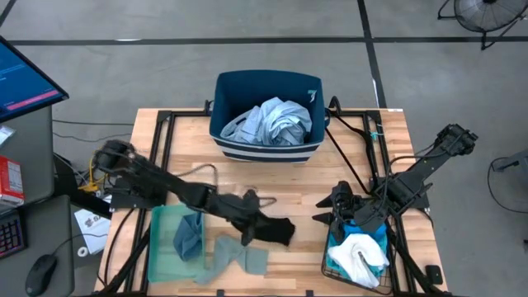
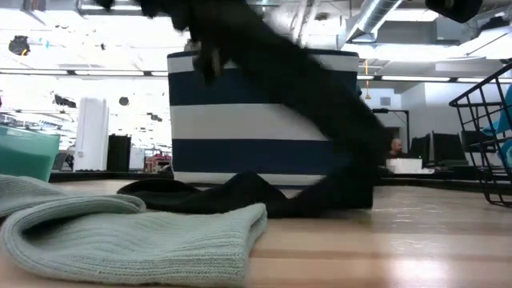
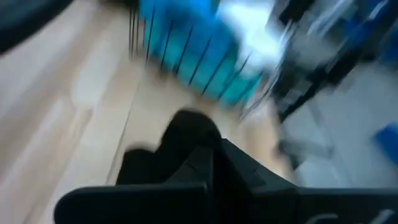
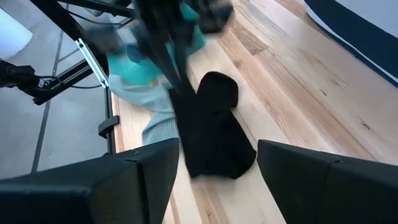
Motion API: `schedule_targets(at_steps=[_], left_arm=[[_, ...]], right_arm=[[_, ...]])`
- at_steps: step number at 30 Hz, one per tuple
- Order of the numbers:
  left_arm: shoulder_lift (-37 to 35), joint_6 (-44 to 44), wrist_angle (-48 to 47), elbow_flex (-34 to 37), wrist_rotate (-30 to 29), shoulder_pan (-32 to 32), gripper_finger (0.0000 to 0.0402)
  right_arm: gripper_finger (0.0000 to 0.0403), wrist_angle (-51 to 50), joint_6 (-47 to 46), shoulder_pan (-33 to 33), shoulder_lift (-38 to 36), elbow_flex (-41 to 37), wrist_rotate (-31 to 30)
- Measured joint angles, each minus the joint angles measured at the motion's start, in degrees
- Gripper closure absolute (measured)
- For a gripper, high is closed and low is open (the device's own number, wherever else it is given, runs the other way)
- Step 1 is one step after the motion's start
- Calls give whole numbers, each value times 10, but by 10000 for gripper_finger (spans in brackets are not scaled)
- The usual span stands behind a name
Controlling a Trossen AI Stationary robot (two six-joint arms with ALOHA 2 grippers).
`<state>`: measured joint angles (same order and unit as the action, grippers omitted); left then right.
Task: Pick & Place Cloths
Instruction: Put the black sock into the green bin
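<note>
We see the left gripper [image 1: 250,224] well above the middle of the wooden table [image 1: 346,157], at the left end of the small black cloth [image 1: 276,230]. The cloth hangs partly lifted from the gripper, between the pale green tray [image 1: 163,247] and the wire basket [image 1: 334,268]. In the right wrist view the left arm holds the near end of this black cloth [image 4: 217,134], and its fingers, though smeared by motion blur, are closed on the fabric. The left wrist view is blurred too; it shows the black cloth [image 3: 180,143] in front of the gripper, with the wire basket and its bright blue and white contents behind.

The right gripper [image 1: 345,202] hangs above the far left corner of the basket, and its 2 fingers [image 4: 124,180] stand half open with nothing between them.

In the basket lie a white cloth [image 1: 359,254] and a turquoise cloth [image 1: 373,235]. The navy bin [image 1: 266,148] with white stripes, at the far edge of the table, holds a pale blue-white shirt [image 1: 272,122]. A grey-blue cloth [image 1: 190,237] lies on the tray, and a pale green knitted cloth [image 1: 239,258] lies on the wood just beside the tray, near the front edge.
</note>
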<state>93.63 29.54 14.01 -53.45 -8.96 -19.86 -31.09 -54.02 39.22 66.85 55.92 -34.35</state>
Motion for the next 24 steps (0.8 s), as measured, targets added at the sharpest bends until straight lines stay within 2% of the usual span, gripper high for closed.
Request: schedule_targets(at_steps=[7, 14, 16, 19, 24], left_arm=[[-206, 12, 1, 0, -57, 0, 401], [-374, 10, 4, 0, -63, -7, 401], [-411, 12, 4, 0, -48, -17, 401], [-455, 20, 4, 0, 12, -43, 401], [-517, 162, -9, 0, 77, -87, 401]], right_arm=[[189, 0, 0, 0, 0, 0, -1], [189, -2, 0, 0, 0, 0, -2], [189, -2, 0, 0, 0, 0, -2], [189, -2, 0, 0, 0, 0, -2], [189, -2, 0, 0, 0, 0, -2]])
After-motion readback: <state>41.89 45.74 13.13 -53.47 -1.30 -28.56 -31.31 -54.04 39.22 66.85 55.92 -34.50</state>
